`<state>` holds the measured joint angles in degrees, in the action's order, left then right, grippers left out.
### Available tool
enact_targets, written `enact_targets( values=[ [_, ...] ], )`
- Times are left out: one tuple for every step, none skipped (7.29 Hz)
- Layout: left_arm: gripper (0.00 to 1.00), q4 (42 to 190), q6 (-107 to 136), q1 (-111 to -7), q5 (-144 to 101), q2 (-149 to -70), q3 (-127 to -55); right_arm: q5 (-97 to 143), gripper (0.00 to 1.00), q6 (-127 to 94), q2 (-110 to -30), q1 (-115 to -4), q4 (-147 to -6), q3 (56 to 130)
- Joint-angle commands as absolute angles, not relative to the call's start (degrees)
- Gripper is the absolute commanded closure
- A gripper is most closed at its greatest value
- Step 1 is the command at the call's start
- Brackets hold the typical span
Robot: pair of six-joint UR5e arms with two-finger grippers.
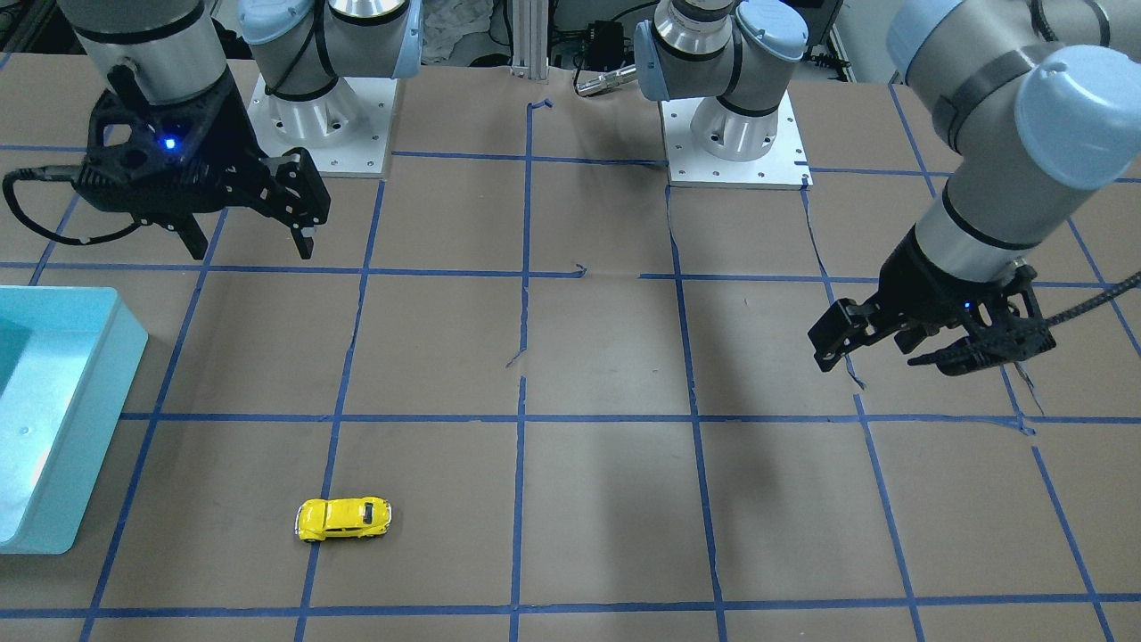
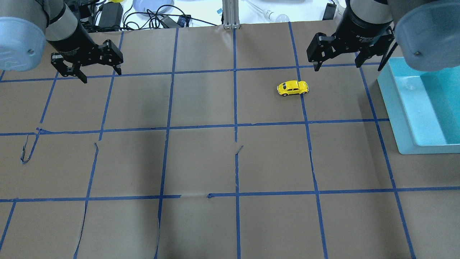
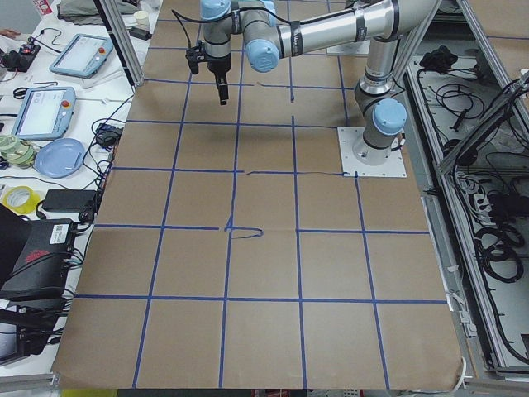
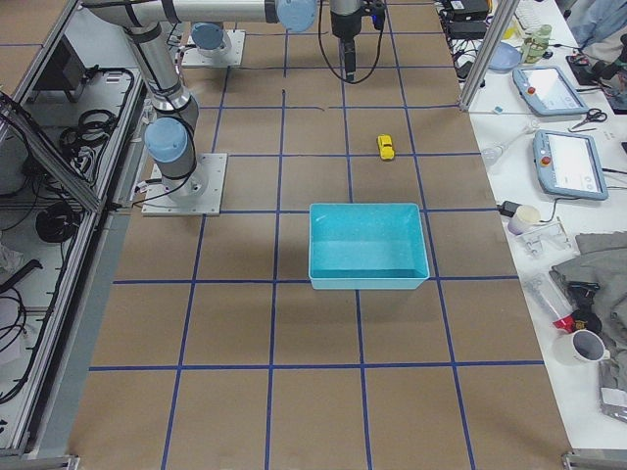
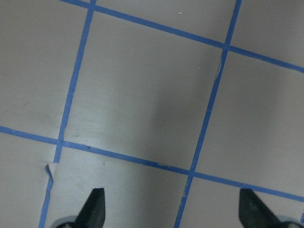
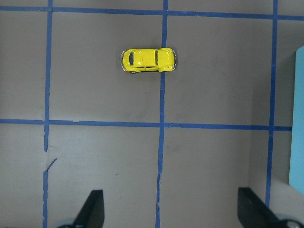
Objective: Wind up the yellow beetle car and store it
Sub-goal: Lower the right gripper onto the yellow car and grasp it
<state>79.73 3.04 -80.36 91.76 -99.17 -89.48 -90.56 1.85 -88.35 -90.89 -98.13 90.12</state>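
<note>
Overhead exterior | yellow beetle car (image 2: 293, 87) outside teal bin (image 2: 395, 108) | left gripper (image 2: 101, 75) wide | right gripper (image 2: 337, 67) wide

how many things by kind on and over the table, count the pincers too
yellow beetle car: 1
teal bin: 1
pincers: 2 (left pincer, right pincer, both open and empty)
total: 4
</note>
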Motion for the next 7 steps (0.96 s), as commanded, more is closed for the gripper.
enact_targets(
  values=[
    [0.0, 82.26, 0.97, -81.12, 94.39, -97.48, -90.09, -90.44, 0.0, 8.82, -82.21, -91.14, -100.0, 90.0],
    [0.0, 82.53, 0.97, -81.12, 94.39, -97.3, -90.09, -90.61, 0.0, 17.32, -78.18, -91.14, -109.76, 90.17],
    [0.0, 82.62, 0.97, -81.12, 94.39, -96.6, -90.09, -90.53, 0.0, 26.02, -75.7, -91.06, -113.52, 90.26],
    [0.0, 83.05, 1.05, -81.3, 94.13, -95.55, -90.26, -90.53, 0.0, 39.07, -71.41, -90.88, -115.99, 89.65],
    [0.0, 83.32, 1.4, -81.99, 90.3, -94.15, -90.18, -90.53, 0.0, 46.51, -68.84, -90.88, -119.58, 89.39],
    [0.0, 83.32, 1.32, -83.31, 88.7, -93.52, -90.18, -90.35, 0.0, 55.37, -66.12, -90.88, -119.88, 89.21],
    [0.0, 83.41, 1.23, -85.15, 88.77, -93.17, -90.35, -88.79, 0.0, 68.25, -63.92, -90.88, -121.97, 89.3]
  ],
)
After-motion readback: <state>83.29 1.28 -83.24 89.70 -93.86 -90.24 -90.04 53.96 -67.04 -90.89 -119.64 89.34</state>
